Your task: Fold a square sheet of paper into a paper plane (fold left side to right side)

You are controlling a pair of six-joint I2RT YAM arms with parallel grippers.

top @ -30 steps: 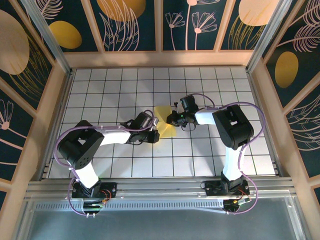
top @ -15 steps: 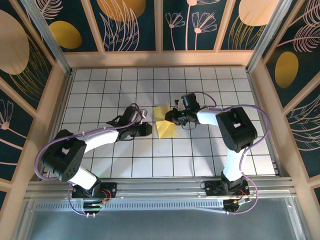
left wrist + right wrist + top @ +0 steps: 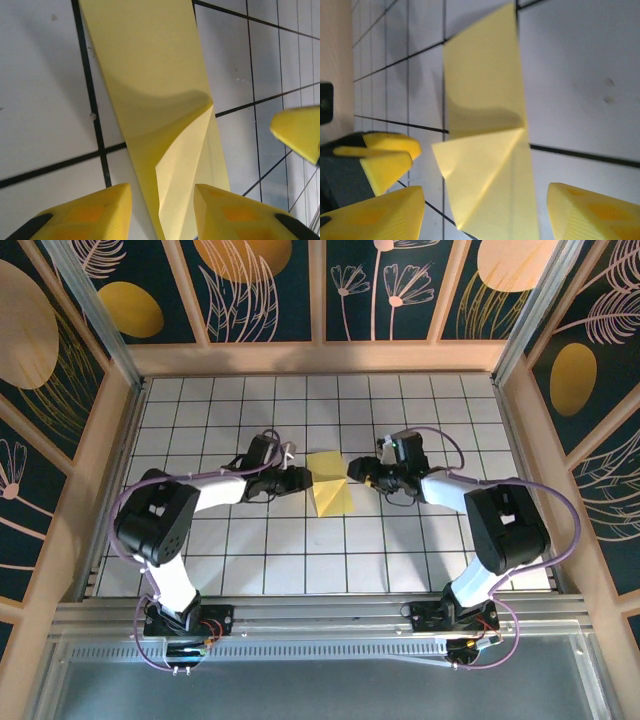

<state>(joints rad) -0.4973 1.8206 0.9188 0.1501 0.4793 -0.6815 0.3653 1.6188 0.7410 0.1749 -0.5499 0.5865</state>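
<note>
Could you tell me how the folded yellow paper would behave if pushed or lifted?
Probably floppy: the paper is thin and its flap curls up off the table. Likely light, so a push may slide it rather than crease it.

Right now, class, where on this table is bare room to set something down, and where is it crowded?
Crowded: centre, where left gripper and right gripper flank the folded paper. Free: back tile rows, between rear wall and grippers; near rows, between paper and arm bases.

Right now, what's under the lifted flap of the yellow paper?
Under the lifted flap shows another layer of the folded yellow paper, lying on the white gridded table. Table beneath the paper is covered.
</note>
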